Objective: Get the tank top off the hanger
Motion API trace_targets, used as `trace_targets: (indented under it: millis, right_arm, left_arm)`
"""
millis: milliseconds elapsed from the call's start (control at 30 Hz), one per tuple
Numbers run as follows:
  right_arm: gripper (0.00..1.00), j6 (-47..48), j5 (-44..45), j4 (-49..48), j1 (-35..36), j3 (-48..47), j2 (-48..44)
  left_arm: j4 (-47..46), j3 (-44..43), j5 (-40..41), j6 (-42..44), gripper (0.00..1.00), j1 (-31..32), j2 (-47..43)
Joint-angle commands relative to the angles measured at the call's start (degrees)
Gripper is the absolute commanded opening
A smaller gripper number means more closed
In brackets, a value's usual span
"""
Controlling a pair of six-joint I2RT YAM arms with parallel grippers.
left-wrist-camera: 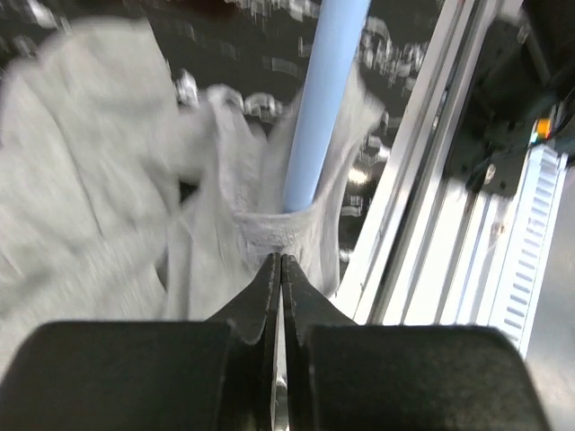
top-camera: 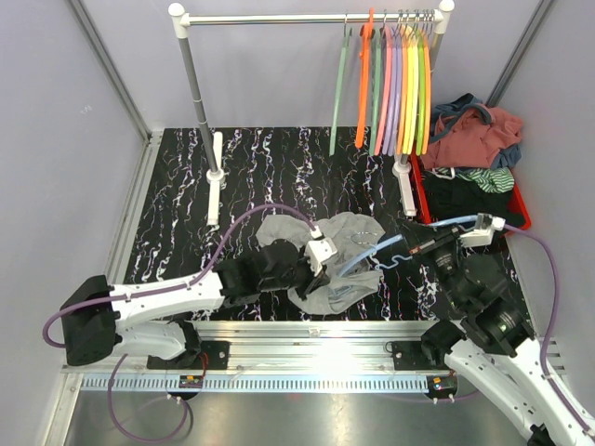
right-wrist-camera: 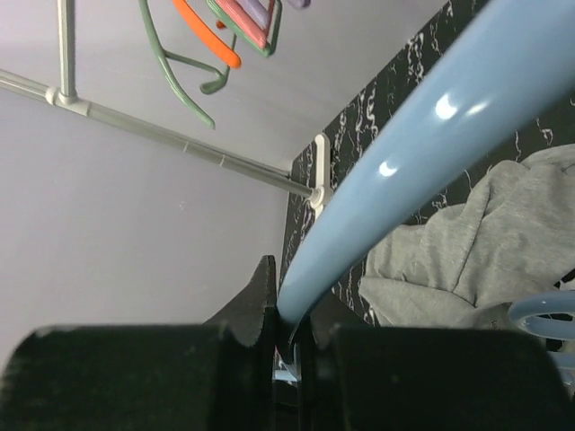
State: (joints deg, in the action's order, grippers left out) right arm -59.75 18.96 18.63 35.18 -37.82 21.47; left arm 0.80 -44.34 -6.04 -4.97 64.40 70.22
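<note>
Nearest, the aluminium rail (top-camera: 316,339) runs along the near edge of the surface (top-camera: 260,167), with the bases of the 2 arms bolted to it. Just beyond it lies the grey tank top (top-camera: 349,243), crumpled in a heap at the middle of the near side, its near hem close to the rail's edge. The pale blue hanger (top-camera: 369,255) is threaded through it, with 1 arm running into the fabric and the other sticking out to the right.

The left pincer (left-wrist-camera: 280,260) reaches in from the left and is closed tight, its 2 fingers pinching a hem of the garment right where the hanger's arm goes in. The right pincer (right-wrist-camera: 287,316) is closed on the hanger itself, gripping the blue bar from the right, clear of the fabric.

Bare marbled surface shows to the left and on the far side of the garment, between the 2 feet of the rack (top-camera: 307,19). The rack's right foot stands near the far right of the heap. The red bin (top-camera: 522,206) of clothes sits just right of that foot, against the right wall. Coloured hangers (top-camera: 400,84) hang bunched at the right end of the rack's bar
</note>
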Motion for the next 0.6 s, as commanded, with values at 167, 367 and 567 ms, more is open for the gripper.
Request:
trace_targets:
  millis: [167,367,567]
  right_arm:
    - [0.00,1.9,11.6,-1.3,-0.2,-4.5,-6.6]
    - [0.00,0.2,12.7,-2.1,-0.2,-3.8,-8.4]
    - [0.00,-1.4,11.4,0.8,-0.2,-5.6,-8.6]
  left_arm:
    - [-4.5,10.8,-4.8,-8.9,0.00,1.3,-4.0]
    - [-3.6,10.7,2.8,-10.0,0.26,3.1,-6.2]
    - [-3.0,8.1,12.1,-2.9,0.99,3.1,-15.4]
